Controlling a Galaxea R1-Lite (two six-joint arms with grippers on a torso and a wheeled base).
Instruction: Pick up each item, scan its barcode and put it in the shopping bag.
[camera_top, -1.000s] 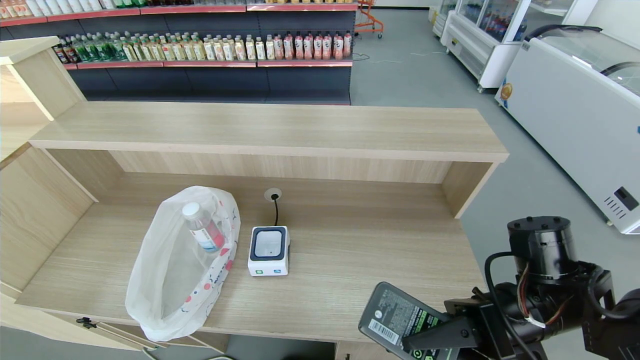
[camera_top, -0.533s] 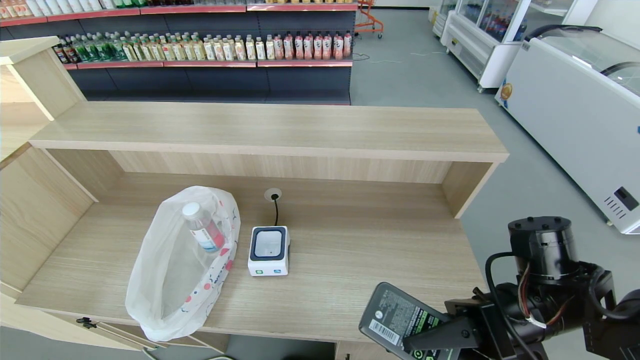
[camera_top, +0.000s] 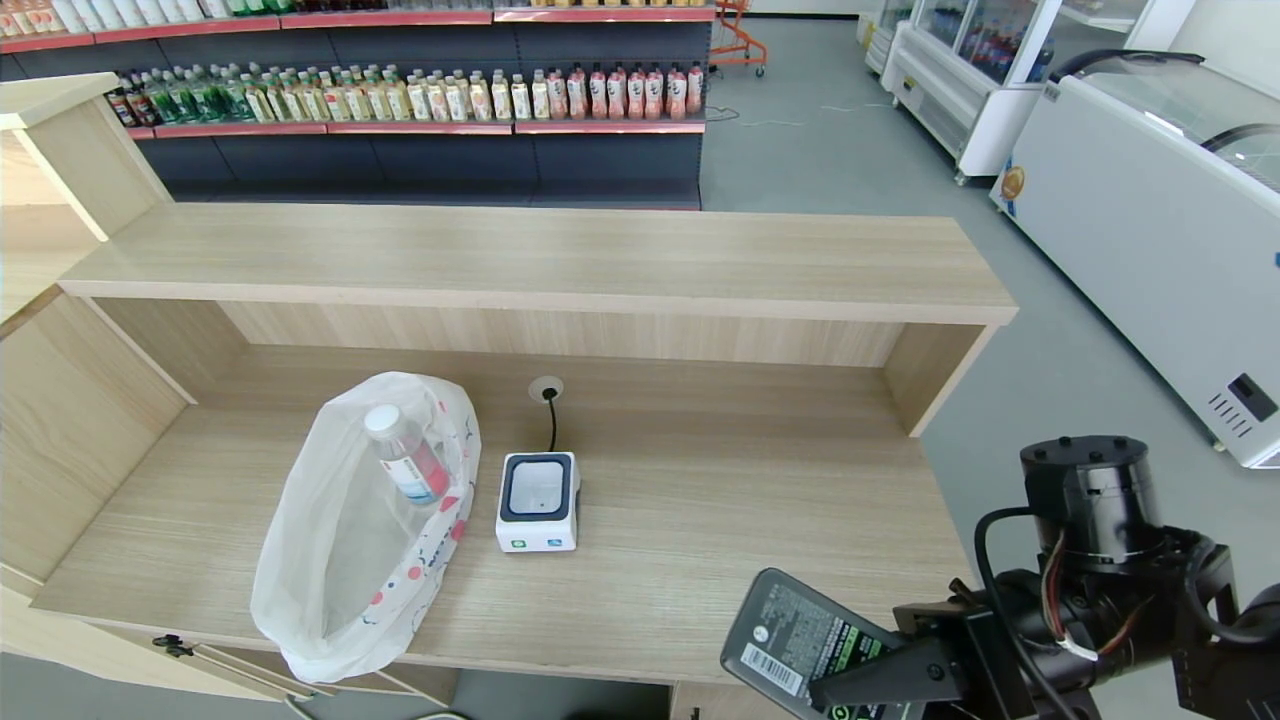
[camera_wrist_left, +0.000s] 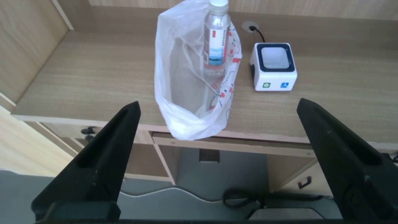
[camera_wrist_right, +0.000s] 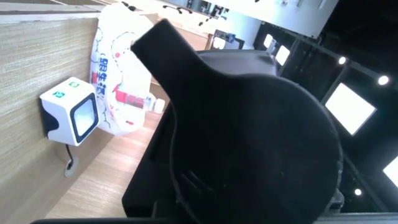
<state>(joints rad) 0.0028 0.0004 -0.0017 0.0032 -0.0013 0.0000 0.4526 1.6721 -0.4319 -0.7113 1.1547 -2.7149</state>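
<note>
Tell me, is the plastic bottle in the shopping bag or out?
In: the plastic bottle stands inside the open shopping bag, cap up.

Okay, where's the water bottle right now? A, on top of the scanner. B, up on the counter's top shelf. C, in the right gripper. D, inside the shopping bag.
D: the water bottle sits inside the white shopping bag, beside the scanner, while the right gripper holds a dark packet instead.

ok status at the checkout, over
Right gripper shut on dark packet, barcode facing up. Left gripper open, empty. Bottle already in bag; nothing between packet and scanner.
</note>
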